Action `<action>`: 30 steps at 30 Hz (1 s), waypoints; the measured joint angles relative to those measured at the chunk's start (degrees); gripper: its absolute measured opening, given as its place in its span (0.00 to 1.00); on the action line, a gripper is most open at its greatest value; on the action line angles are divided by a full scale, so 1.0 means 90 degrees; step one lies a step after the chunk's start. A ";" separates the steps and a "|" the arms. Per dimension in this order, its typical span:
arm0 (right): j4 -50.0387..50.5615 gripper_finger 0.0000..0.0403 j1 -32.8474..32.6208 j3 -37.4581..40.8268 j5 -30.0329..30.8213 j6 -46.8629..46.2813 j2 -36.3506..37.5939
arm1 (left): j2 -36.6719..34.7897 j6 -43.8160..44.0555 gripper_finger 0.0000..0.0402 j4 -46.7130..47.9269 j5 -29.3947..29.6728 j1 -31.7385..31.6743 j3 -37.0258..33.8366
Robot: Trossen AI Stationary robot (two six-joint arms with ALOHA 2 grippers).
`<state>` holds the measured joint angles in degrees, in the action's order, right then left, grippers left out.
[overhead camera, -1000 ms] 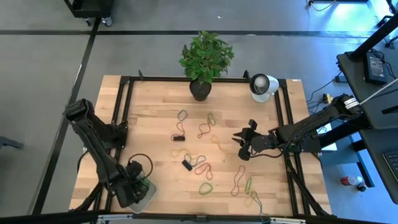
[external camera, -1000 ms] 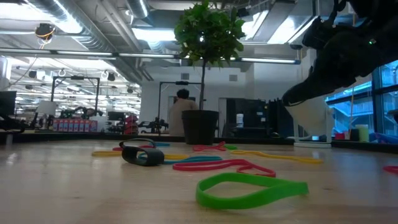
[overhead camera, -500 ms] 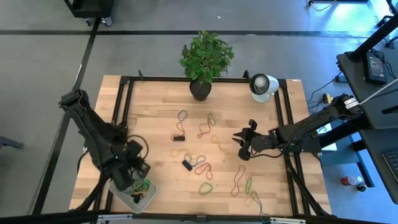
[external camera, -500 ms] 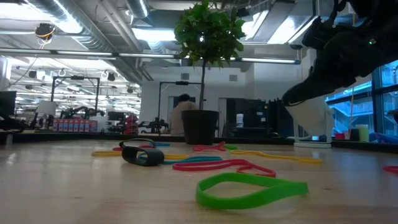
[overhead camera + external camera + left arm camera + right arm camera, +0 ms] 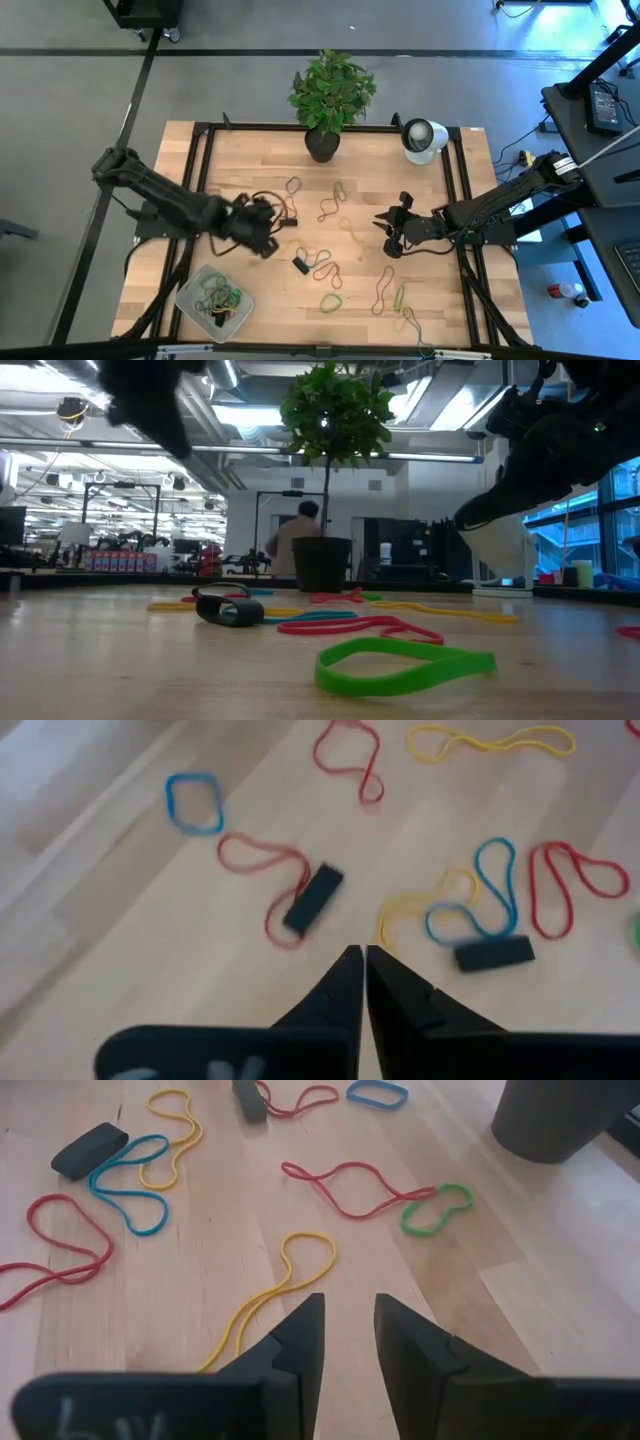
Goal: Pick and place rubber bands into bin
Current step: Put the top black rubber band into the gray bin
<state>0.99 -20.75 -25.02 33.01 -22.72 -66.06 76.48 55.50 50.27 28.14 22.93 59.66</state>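
Many bands [image 5: 331, 270] lie scattered mid-bench; several sit in the bin [image 5: 190, 300] at the near left corner. Left gripper [image 5: 270, 238] hovers closed and empty, right gripper [image 5: 391, 237] part-open, empty

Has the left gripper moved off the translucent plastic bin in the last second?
Yes. In the high view the left gripper has left the translucent whitish plastic bin at the table's near-left corner and swung toward the table's middle, fingers shut.

Overhead looking down, low table-level view, two close wrist views — shared table [image 5: 250, 170]
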 joint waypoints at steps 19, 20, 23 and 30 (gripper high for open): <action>0.0015 0.23 0.0000 0.0000 -0.0001 0.0058 -0.0002 | 0.2631 -0.3904 0.44 -0.1881 -0.2321 -0.2341 -0.0069; 0.0014 0.23 0.0000 0.0000 0.0000 0.0058 -0.0002 | 0.2772 -0.3919 0.44 -0.1876 -0.2326 -0.2357 -0.0069; 0.0017 0.23 0.0000 0.0000 -0.0002 0.0063 -0.0002 | 0.3046 -0.4027 0.43 -0.1808 -0.2055 -0.2366 -0.0048; 0.0023 0.23 0.0000 0.0000 -0.0002 0.0078 -0.0002 | 0.2983 -0.4091 0.16 -0.1684 -0.2393 -0.2370 -0.0051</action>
<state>1.20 -20.75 -25.02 32.99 -22.02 -66.08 103.33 18.68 35.11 6.61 1.59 59.20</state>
